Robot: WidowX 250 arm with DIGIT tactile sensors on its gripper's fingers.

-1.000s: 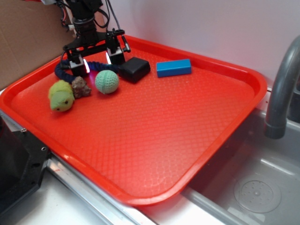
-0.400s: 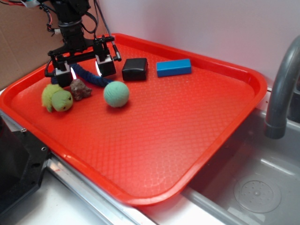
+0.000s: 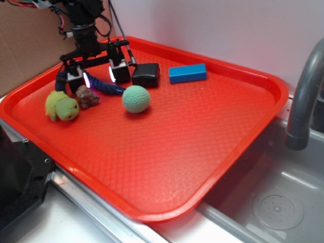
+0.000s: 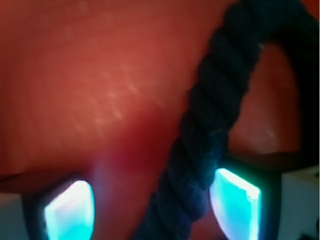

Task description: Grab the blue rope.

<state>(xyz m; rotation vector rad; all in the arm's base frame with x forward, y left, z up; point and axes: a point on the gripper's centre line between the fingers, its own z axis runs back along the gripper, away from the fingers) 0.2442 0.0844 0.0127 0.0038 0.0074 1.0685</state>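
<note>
Blue rope (image 4: 210,120) on red tray (image 3: 202,152) (steel sink (image 3: 273,202) alongside).

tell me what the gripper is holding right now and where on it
Nothing yet: the open gripper straddles the dark navy twisted rope, unclamped.

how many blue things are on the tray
2. The dark navy blue rope lies at the tray's far left, passing between the open gripper's fingers. The bright blue block sits near the far rim, right of the black box. The gripper may hide more.
</note>
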